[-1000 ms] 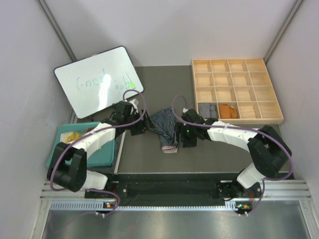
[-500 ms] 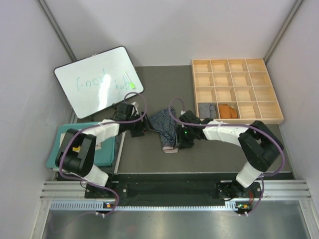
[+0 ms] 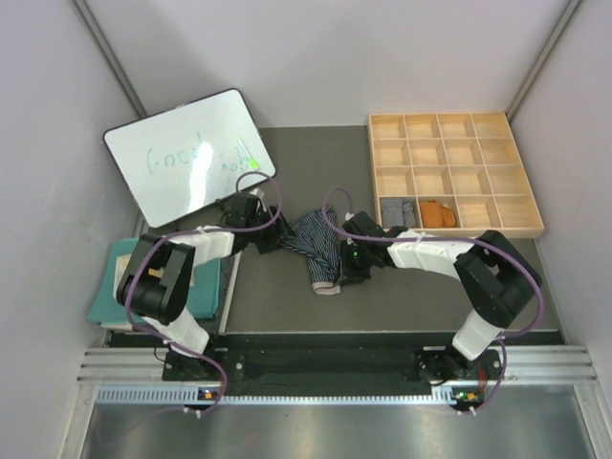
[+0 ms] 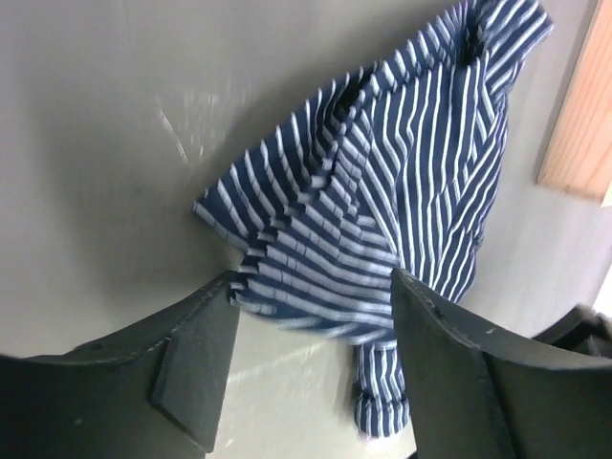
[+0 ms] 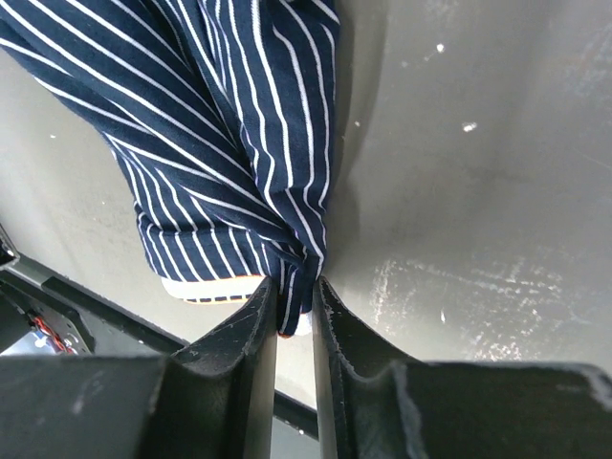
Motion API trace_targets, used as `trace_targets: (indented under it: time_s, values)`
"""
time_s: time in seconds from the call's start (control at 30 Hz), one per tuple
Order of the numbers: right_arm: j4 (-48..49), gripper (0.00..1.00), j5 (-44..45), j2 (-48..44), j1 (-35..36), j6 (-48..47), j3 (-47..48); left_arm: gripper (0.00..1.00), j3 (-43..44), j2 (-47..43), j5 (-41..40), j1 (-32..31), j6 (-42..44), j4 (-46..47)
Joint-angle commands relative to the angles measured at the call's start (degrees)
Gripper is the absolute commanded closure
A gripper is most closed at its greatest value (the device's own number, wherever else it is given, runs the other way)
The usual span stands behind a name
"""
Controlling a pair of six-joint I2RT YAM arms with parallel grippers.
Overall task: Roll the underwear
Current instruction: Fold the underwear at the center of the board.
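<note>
Right wrist view showed the navy pair [image 5: 229,124] lying crumpled on the grey table [image 5: 459,191], one fold of its edge pinched between the nearly closed fingers of the right gripper [image 5: 295,292]. At the cloth's other side the left gripper [image 4: 311,287] stood with jaws spread, the striped edge between the fingertips; whether they touched it could not be told. From above, the pair sat mid-table between the two arms. The grey pair [image 3: 398,209] and orange pair [image 3: 438,212] lay in adjoining near-row cells of the wooden tray [image 3: 457,232] at the right; a whiteboard [image 3: 186,153] lay at the far left
</note>
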Motion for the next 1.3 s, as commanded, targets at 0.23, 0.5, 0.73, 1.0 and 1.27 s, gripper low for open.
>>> trace_targets:
  time_s: [0.23,0.5,0.73,1.0,1.27]
  values:
    - [-0.2,0.84,0.5,1.3,0.3,-1.7,2.1,0.51,2.2,6.5,-7.6,0.4,-1.2,0.3]
    - [-0.9,0.87,0.9,1.3,0.3,-1.9,2.0,0.88,2.0,9.4,-9.1,0.3,-0.3,3.4]
    - [-1.4,0.98,1.5,1.2,0.3,-2.0,1.9,1.00,7.2,6.6,-10.9,-0.5,2.9,-2.0]
    - [-1.0,1.00,1.1,1.9,0.3,-2.1,1.9,1.00,16.0,6.6,-10.1,-3.0,3.6,-9.5]
    - [-0.8,1.00,1.3,1.9,0.3,-2.4,1.6,1.00,23.4,11.1,-8.7,-5.8,2.2,-10.8]
